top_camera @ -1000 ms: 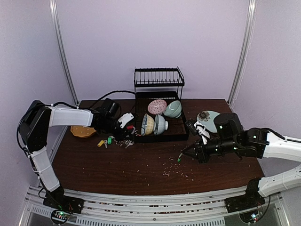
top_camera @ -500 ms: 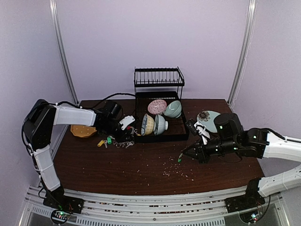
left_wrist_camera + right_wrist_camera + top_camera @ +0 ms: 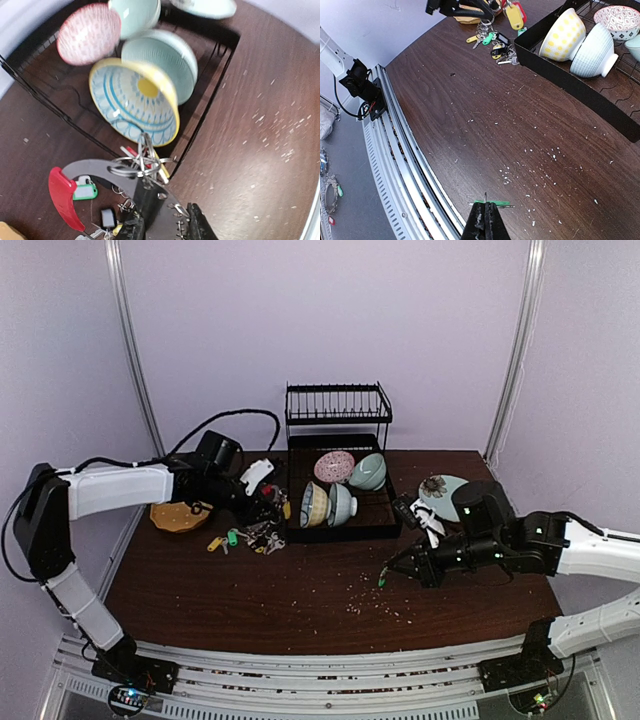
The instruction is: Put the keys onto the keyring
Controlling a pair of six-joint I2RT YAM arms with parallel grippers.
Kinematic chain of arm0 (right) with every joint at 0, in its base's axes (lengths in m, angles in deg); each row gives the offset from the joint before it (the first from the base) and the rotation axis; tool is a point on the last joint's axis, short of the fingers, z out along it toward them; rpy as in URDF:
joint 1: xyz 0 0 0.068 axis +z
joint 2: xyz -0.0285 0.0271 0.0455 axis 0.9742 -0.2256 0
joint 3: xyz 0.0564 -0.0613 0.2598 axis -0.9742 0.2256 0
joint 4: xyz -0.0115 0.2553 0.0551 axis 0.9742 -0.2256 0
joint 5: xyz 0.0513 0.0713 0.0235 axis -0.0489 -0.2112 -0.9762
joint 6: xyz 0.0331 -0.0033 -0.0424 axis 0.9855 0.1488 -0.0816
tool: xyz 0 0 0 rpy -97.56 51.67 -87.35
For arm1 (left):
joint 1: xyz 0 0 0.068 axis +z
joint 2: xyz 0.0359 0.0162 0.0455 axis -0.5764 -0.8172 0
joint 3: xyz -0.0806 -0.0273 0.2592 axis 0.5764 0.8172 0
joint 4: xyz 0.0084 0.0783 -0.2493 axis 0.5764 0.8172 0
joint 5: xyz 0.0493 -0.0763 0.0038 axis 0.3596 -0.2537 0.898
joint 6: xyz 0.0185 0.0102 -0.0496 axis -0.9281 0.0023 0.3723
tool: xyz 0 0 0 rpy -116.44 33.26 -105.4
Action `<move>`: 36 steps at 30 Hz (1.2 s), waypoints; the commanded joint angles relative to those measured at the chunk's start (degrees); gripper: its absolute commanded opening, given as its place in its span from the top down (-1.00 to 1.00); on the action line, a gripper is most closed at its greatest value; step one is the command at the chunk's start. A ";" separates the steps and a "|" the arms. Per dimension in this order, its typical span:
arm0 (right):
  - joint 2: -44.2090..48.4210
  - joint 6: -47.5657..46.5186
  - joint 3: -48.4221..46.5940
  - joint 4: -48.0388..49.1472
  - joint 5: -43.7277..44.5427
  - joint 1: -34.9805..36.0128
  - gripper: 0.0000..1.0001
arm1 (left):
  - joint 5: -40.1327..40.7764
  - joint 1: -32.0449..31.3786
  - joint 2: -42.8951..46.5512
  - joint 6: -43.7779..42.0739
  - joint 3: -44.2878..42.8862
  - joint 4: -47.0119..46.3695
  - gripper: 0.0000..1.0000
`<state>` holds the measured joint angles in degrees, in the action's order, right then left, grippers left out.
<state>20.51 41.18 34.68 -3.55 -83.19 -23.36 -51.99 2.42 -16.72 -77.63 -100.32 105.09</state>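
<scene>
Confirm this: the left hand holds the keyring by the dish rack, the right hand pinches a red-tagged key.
Not red: the right wrist view shows the right hand pinching a green-tagged key. The left hand does hold the keyring by the dish rack.

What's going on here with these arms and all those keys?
The robot is working at putting keys onto a big ring. Its left gripper is clamped on the keyring, holding it up beside the dish rack, with a cluster of tagged keys beneath it. The right gripper is shut on a single green-tagged key, low over the table and well apart from the ring. That key is not yet on.
</scene>
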 commanded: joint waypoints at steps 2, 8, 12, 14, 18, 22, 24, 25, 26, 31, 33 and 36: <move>-0.21 -1.45 -2.92 -0.46 -0.49 -0.18 1.00 | -5.27 0.05 10.48 4.67 2.88 -3.01 1.00; -0.60 -2.35 -4.60 -1.21 -2.10 -0.18 1.00 | -8.00 -3.37 19.85 10.07 7.53 -3.85 1.00; -0.31 -2.83 -5.41 -1.64 -3.97 -0.21 1.00 | -8.34 -10.71 21.81 14.34 10.75 -2.67 1.00; 0.11 -2.93 -5.56 -2.10 -3.89 -0.23 1.00 | -5.81 -15.14 20.33 15.68 11.28 -0.22 1.00; 0.81 -3.19 -5.76 -3.01 -3.57 -0.17 1.00 | 0.91 -21.71 12.51 15.03 10.71 6.22 1.00; 1.43 -3.21 -5.56 -3.35 -3.06 -0.22 1.00 | 5.04 -22.95 5.25 13.28 9.08 8.78 1.00; 1.54 -3.21 -5.56 -3.72 -2.92 -0.21 1.00 | 4.37 -22.99 1.26 12.78 7.78 8.49 1.00; 1.58 -3.19 -5.56 -4.02 -2.71 -0.25 1.00 | 3.86 -23.07 -0.67 12.36 6.98 8.44 1.00; 1.65 -3.22 -5.55 -4.17 -2.53 -0.25 1.00 | 3.77 -23.18 -2.64 11.91 6.15 8.53 1.00; 1.77 -3.18 -4.92 -4.16 -2.30 -0.25 1.00 | 5.31 -23.56 -10.53 9.24 1.85 9.98 0.97; 1.64 -3.41 -4.74 -3.99 -2.24 -0.25 1.00 | 6.45 -23.56 -11.87 9.04 0.67 10.16 0.81; 1.29 -3.85 -4.68 -4.06 -2.27 -0.23 1.00 | 8.08 -23.56 -11.28 9.03 0.19 8.62 0.40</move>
<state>21.36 38.34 30.42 -7.39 -86.14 -23.36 -46.67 -21.18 -26.73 -66.64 -99.56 115.23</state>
